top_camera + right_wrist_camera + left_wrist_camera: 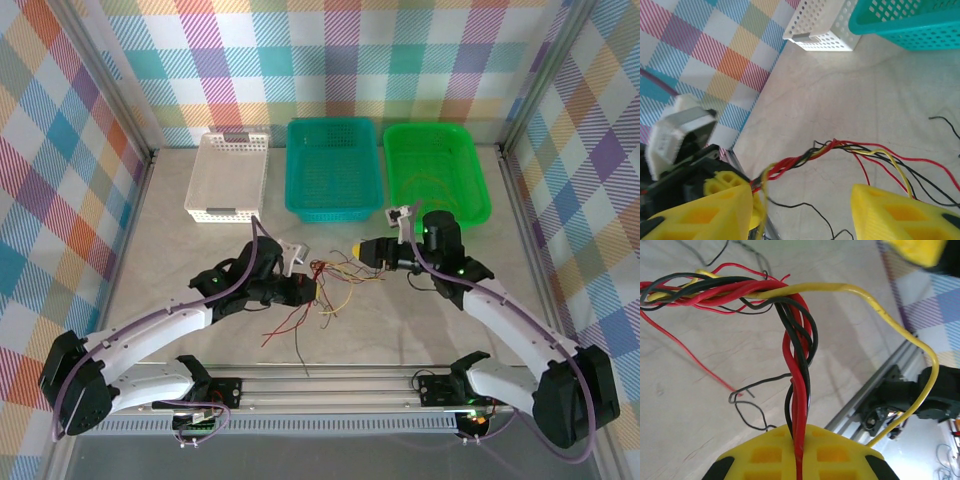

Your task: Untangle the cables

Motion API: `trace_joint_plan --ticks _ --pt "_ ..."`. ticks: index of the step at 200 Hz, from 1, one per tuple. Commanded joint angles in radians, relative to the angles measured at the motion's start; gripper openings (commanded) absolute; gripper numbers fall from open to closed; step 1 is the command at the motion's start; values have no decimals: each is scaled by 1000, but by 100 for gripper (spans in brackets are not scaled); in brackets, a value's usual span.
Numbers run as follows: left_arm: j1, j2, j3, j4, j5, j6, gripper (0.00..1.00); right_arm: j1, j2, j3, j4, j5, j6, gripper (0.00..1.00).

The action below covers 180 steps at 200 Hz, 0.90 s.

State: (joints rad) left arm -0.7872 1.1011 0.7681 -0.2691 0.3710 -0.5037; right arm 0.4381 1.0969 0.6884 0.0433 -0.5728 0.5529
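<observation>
Top external view: the cables [335, 285] were seen as a loose tangle on the pale tabletop [180, 240], between the two arms and in front of the teal basket [333, 168]. The left pincer [308, 290] was placed at the tangle's left edge, the right pincer [365, 252] at its upper right.

In the left wrist view, the left pincer [799, 450] was clenched on a few red and black strands, which rose from the seam between its yellow fingers. In the right wrist view, the right pincer [802, 210] was released, its fingers held well apart with nothing between them and the cables stretched across the tabletop just beyond.

The cables were judged to be very light, limp and easily snagged, so a hard pull would likely tighten the knot. A single strand near a free end, away from the twist, was judged the best place to be gripped.

Thin red, black and yellow wires were shown wound together into a rope-like twist. One yellow strand arched away on its own, and fine loose ends were scattered around.
</observation>
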Motion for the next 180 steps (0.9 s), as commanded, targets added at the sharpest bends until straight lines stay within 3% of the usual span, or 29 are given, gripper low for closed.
trace_joint_plan --ticks 1,68,89,147,180 --pt "-2 -71 10 92 82 21 0 -1 76 8 52 -35 53 56" --pt "-9 -182 -55 231 198 -7 0 -1 264 4 142 -85 242 67" --pt "-18 -166 -56 249 214 -12 0 0 295 -22 283 -132 313 69" --pt "-31 -170 -49 253 175 -3 0 28 381 -55 527 -218 438 67" --pt "-31 -193 -37 192 114 20 0 31 328 -62 425 -227 367 64"
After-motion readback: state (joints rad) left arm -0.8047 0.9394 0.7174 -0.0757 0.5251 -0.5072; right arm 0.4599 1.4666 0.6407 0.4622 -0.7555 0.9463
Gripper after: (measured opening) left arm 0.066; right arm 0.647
